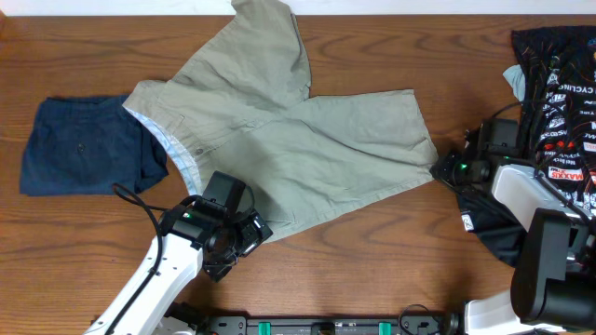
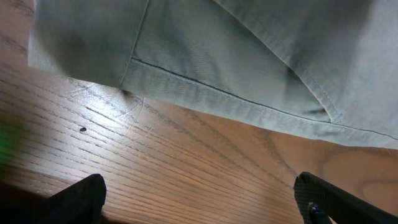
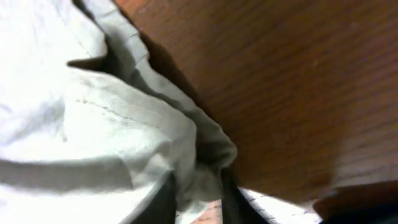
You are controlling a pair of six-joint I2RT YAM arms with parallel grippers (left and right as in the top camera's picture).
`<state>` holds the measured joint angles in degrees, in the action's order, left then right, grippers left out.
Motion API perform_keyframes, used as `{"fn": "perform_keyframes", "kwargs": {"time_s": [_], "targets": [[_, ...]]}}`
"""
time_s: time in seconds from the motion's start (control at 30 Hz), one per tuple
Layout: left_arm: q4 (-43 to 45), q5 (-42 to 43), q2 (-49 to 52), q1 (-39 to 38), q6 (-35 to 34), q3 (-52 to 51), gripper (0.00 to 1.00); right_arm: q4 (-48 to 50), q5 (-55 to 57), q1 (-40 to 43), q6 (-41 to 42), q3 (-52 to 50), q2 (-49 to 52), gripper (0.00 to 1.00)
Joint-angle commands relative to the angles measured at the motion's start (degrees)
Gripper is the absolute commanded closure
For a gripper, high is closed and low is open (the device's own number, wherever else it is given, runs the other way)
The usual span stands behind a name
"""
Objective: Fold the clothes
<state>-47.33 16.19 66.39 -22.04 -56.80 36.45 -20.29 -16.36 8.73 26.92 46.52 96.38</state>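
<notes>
The clothes, light khaki shorts (image 1: 279,130), lie spread flat on the wooden table with the waistband at the left and two legs fanning to the back and right. My left gripper (image 1: 256,233) sits at the front edge of the near leg, open. In the left wrist view its fingers (image 2: 81,199) stand wide apart over bare wood, the hem (image 2: 249,99) just ahead. My right gripper (image 1: 445,170) is at the right leg's outer corner. In the right wrist view it (image 3: 198,199) is shut on a bunched fold of khaki cloth (image 3: 205,155).
Folded dark navy shorts (image 1: 84,144) lie at the left, touching the khaki waistband. A black printed garment (image 1: 559,102) lies at the far right beside the right arm. The table's front edge (image 1: 372,312) runs below the arms.
</notes>
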Motion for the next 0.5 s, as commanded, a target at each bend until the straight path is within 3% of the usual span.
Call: {"fn": "perform_keyframes", "kwargs": {"time_s": [0.0, 0.17, 0.47], "targets": [[-0.1, -0.2, 0.2, -0.2, -0.1, -0.1, 0.02, -0.1, 3.3, -0.7, 0.5, -0.5, 0.4, 0.99], [-0.8, -0.1, 0.2, -0.2, -0.1, -0.1, 0.02, -1.2, 3.5, 0.3, -0.9, -0.3, 0.0, 0.99], [-3.2, 0.3, 0.3, -0.2, -7.6, -1.0, 0.02, -15.8, 6.3, 6.0, -4.4, 5.6, -6.1, 0.99]]}}
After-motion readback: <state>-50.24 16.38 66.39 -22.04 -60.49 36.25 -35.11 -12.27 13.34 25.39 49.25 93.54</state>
